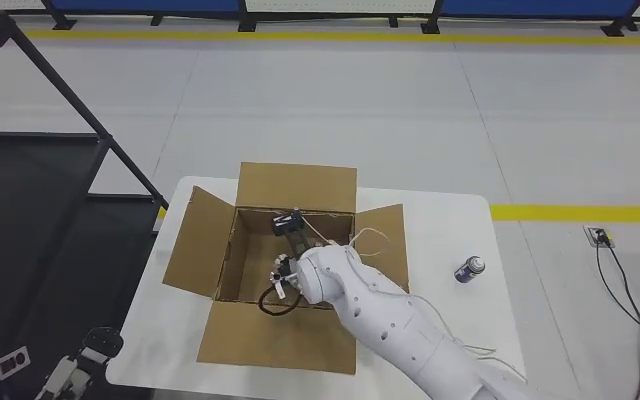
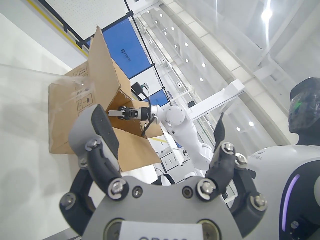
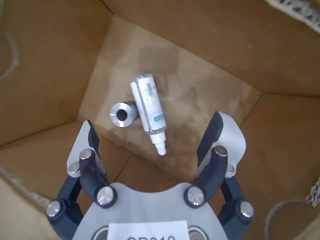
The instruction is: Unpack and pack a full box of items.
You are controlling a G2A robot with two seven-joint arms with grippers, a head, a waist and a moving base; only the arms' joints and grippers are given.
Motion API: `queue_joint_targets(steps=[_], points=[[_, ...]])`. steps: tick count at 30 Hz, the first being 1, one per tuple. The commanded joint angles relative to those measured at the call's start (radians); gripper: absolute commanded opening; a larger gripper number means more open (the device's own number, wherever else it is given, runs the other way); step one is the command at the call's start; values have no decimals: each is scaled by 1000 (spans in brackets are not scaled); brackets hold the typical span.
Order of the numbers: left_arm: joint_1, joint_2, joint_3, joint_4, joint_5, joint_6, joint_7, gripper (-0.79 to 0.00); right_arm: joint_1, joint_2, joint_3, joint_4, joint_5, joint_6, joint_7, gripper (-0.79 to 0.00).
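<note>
Right hand (image 3: 152,119), open and empty, above tube (image 3: 148,103) in box (image 3: 175,13): probably light, smooth, slightly squashy; grip mid-body, clear of the cylinder (image 3: 122,114) just beside it.

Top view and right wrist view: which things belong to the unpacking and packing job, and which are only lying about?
Job: cardboard box; white tube and metal cylinder on its floor; small can on the table, outside the box; right tool, open, inside the box.
Lying about: floor socket; black frame beside the table.
</note>
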Motion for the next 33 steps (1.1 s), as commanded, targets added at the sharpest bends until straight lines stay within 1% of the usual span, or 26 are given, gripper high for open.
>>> queue_joint_targets(steps=[1,8,11,13,15,18,21,29,33], points=[[-9,3,-2,9,0,8,-15,0,-4,1,1,-11,-1,-1,-5,0],[-49,10,2,27,-8,35,-53,0,-4,1,1,-11,-1,-1,-5,0],[-60,13,1,14,-7,43,-69,0,-37,3,3,6,-48,38,-68,0],[-63,15,-1,2,3,49,-75,0,-34,-3,-37,36,-127,47,-48,0],[-66,16,-2,-4,12,53,-78,0,-23,-17,-87,67,-192,21,-2,0],[-71,18,-3,-7,24,55,-80,0,1,-43,-123,118,-220,-10,64,0],[-74,19,-2,-6,29,55,-79,0,23,-73,-147,163,-227,-44,97,0],[-79,21,4,2,34,56,-77,0,67,-137,-154,262,-179,-161,103,0],[-77,21,4,3,31,53,-72,0,76,-167,-155,334,-166,-186,50,0]])
